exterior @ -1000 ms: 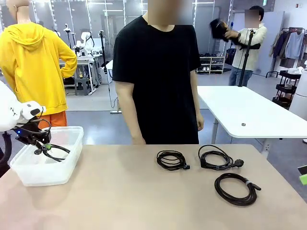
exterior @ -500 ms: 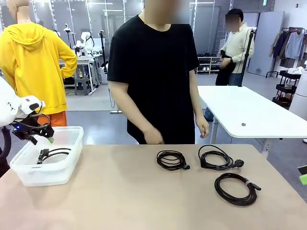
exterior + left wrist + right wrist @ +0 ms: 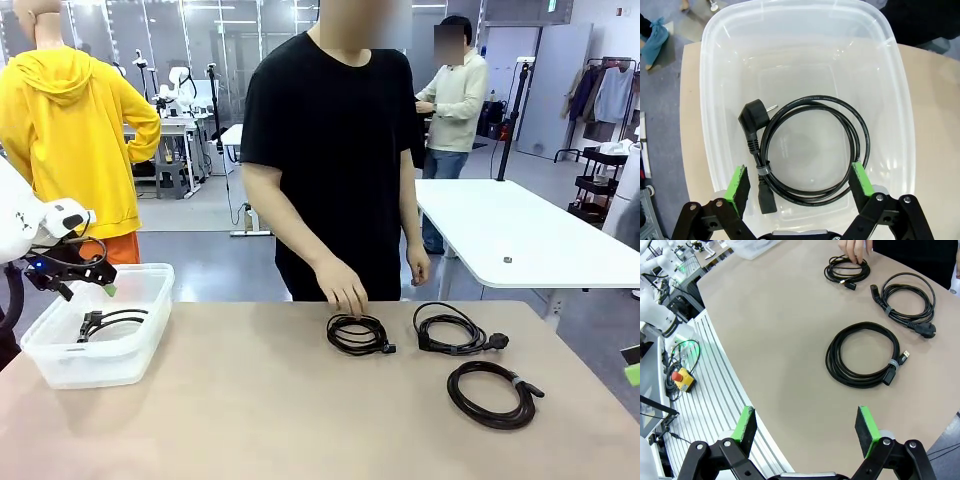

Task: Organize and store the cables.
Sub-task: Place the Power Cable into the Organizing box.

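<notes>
My left gripper (image 3: 88, 276) hangs open just above a clear plastic bin (image 3: 150, 330) at the table's left end. A coiled black cable (image 3: 112, 321) lies loose on the bin floor. In the left wrist view that cable (image 3: 810, 145), with its plug, rests below my open left gripper (image 3: 800, 182), apart from both pads. Three more cables lie on the table's right half: a small coil (image 3: 358, 334), a medium coil (image 3: 455, 330) and a thicker coil with a pale band (image 3: 493, 394). My right gripper (image 3: 805, 426) stands open above the table's edge, short of the thicker coil (image 3: 862, 356).
A person in a black shirt stands at the far side, one hand (image 3: 345, 292) resting on the small coil (image 3: 847, 268). The medium coil (image 3: 907, 300) lies beside it. Bare tabletop (image 3: 250, 400) spreads between the bin and the coils.
My left gripper opened, dropped the cable into the bin and lifted a little. The person's hand came down onto the small coil.
</notes>
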`<action>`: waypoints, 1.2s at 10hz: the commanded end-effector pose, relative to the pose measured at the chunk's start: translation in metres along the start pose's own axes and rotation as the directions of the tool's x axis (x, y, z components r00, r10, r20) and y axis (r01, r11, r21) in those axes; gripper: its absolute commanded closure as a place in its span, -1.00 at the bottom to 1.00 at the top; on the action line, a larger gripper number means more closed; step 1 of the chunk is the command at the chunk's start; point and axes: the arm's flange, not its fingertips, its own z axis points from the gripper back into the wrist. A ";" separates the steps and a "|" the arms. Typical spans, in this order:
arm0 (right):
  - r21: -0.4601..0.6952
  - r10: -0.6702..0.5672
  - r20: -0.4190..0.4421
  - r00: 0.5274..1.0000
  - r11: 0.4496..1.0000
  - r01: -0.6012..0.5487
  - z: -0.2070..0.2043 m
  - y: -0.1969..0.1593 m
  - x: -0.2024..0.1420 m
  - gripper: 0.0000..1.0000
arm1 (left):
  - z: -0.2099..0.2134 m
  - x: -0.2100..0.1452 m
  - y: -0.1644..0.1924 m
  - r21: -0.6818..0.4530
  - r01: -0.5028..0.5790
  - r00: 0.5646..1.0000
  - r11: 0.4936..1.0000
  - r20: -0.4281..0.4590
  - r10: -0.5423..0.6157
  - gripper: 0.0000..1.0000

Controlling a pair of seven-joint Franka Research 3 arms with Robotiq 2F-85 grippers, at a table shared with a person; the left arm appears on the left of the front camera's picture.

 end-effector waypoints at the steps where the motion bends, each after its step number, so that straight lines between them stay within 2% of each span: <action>1: 0.005 0.017 0.016 1.000 1.000 -0.017 0.001 -0.002 0.000 -1.00 | -0.001 0.002 0.004 -0.002 -0.008 1.000 1.000 0.007 0.008 -1.00; 7: 0.005 0.017 0.016 1.000 1.000 -0.017 0.001 -0.002 0.000 -1.00 | -0.001 0.000 0.000 0.000 -0.001 1.000 1.000 -0.001 0.001 -1.00; 8: 0.005 0.017 0.016 1.000 1.000 -0.017 0.001 -0.002 0.000 -1.00 | 0.023 0.003 -0.004 -0.039 0.085 0.996 0.996 -0.008 -0.085 -1.00; 9: 0.005 0.017 0.016 1.000 1.000 -0.017 0.001 -0.002 0.000 -1.00 | 0.053 -0.002 -0.009 -0.062 0.231 0.973 0.971 0.000 -0.231 -1.00; 10: 0.005 0.017 0.016 1.000 1.000 -0.017 0.001 -0.002 0.000 -1.00 | 0.078 -0.010 -0.016 -0.092 0.307 0.952 0.947 0.039 -0.305 -1.00; 11: 0.005 0.017 0.016 1.000 1.000 -0.017 0.001 -0.002 0.000 -1.00 | 0.099 -0.022 -0.022 -0.116 0.377 0.925 0.919 0.084 -0.370 -1.00; 12: 0.005 0.017 0.016 1.000 1.000 -0.017 0.001 -0.002 0.000 -1.00 | 0.119 -0.039 -0.028 -0.142 0.471 0.881 0.870 0.115 -0.459 -1.00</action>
